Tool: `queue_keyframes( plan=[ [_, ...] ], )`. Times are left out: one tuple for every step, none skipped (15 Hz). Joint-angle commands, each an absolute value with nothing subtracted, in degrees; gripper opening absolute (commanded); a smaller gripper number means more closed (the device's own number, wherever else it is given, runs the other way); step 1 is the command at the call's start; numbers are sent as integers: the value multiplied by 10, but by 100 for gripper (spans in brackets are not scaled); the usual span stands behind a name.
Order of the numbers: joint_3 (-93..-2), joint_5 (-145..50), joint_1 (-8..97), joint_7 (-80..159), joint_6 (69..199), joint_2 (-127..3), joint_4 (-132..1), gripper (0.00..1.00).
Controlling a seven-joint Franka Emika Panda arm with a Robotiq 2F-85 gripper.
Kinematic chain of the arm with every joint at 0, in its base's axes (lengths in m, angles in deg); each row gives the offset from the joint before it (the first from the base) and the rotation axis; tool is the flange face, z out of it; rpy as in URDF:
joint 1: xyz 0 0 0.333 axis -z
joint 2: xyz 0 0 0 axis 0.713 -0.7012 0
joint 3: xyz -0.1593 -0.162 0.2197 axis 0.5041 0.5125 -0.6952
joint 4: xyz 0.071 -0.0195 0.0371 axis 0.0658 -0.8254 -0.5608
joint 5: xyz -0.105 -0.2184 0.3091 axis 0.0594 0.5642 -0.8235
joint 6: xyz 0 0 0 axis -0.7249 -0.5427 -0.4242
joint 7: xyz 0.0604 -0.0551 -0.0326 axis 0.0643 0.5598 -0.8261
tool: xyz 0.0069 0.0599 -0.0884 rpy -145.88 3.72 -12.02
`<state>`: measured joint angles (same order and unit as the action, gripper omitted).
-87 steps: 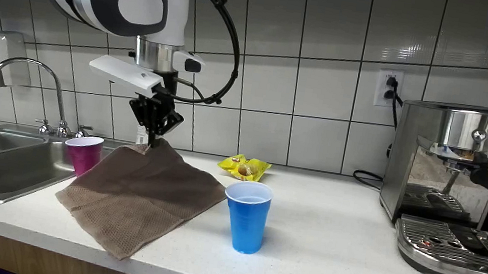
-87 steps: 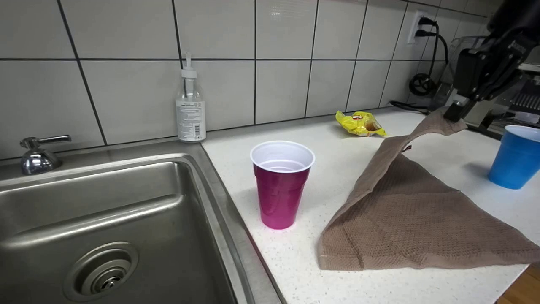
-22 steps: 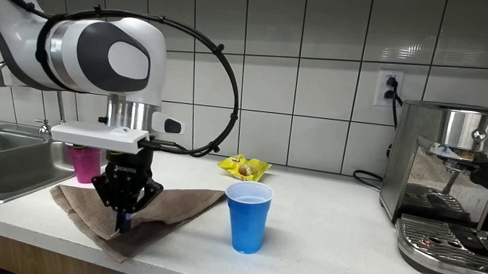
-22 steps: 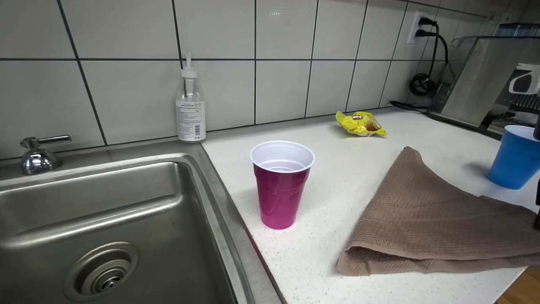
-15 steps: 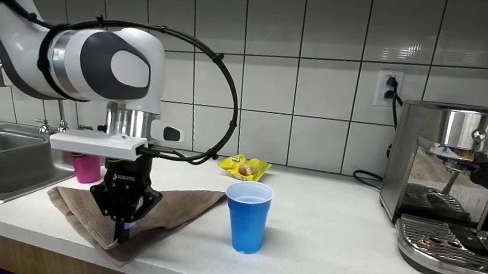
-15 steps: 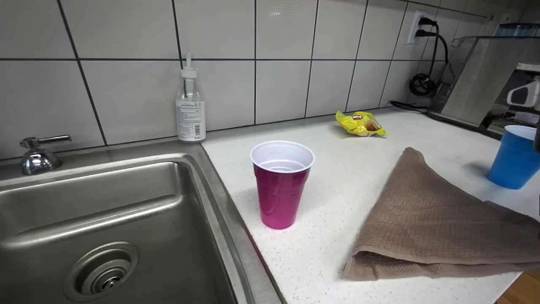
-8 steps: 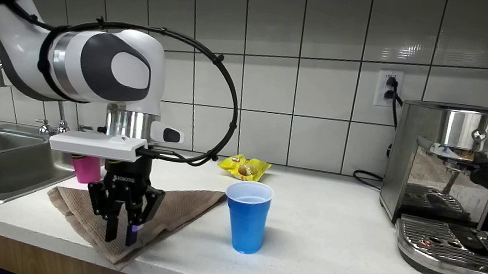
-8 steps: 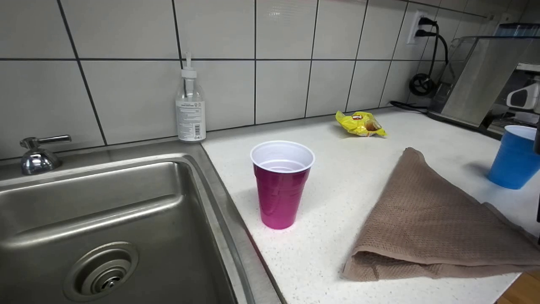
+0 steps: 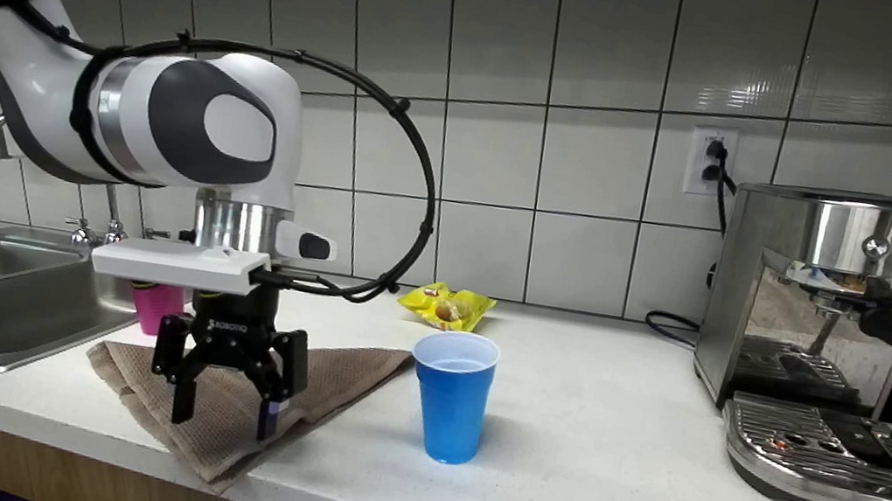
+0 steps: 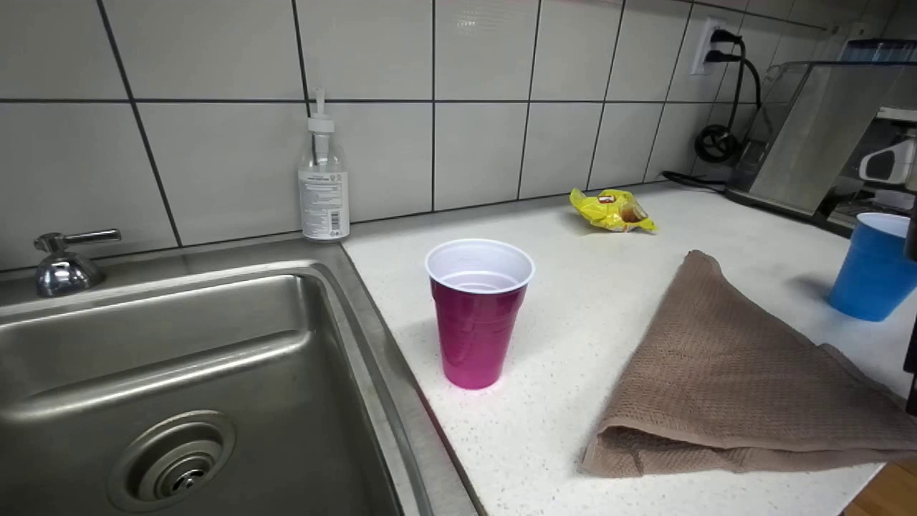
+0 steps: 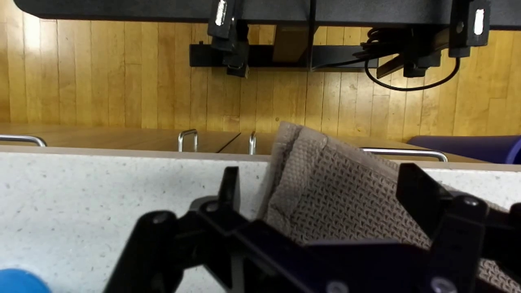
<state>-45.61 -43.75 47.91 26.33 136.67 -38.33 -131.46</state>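
Note:
My gripper [image 9: 225, 415] points straight down near the counter's front edge, its two fingers wide apart. Nothing is held between them. Just beneath lies a brown waffle-weave towel [image 10: 731, 380], folded over on itself. In the wrist view the towel's folded corner [image 11: 346, 195] shows between the spread fingertips [image 11: 230, 185] and pokes past the counter edge. Whether the fingertips touch the cloth I cannot tell. A blue cup [image 9: 451, 406] stands upright beside the towel. On the sink side is an upright magenta cup [image 10: 476, 330], partly hidden behind the arm in an exterior view.
A yellow snack packet [image 9: 446, 307] lies near the tiled wall. The steel sink [image 10: 337, 344] borders the counter, with a pump bottle [image 10: 324, 193] at its back corner. An espresso machine [image 9: 847, 346] stands at the far end. Cabinet handles [image 11: 403, 152] line the front below.
Earlier the shut gripper held a raised towel corner at the back. It came down toward the front edge, folding the towel over. In the last second the fingers spread and let go.

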Motion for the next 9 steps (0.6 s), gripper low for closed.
queue_keyframes(
  plan=[
    [-464, -438, 484, 274, 1355, -380, -1304, 100],
    [-464, -442, 483, 274, 1355, -380, -1302, 100],
    [-464, -444, 483, 274, 1354, -380, -1299, 100],
    [-464, -447, 483, 273, 1353, -380, -1296, 100],
    [-463, -450, 483, 273, 1353, -381, -1292, 100],
    [-463, -455, 482, 274, 1353, -381, -1288, 100],
    [-463, -462, 482, 275, 1351, -382, -1283, 100],
    [-463, -467, 482, 277, 1351, -382, -1278, 100],
    [-463, -474, 481, 279, 1351, -383, -1274, 100]
  ],
)
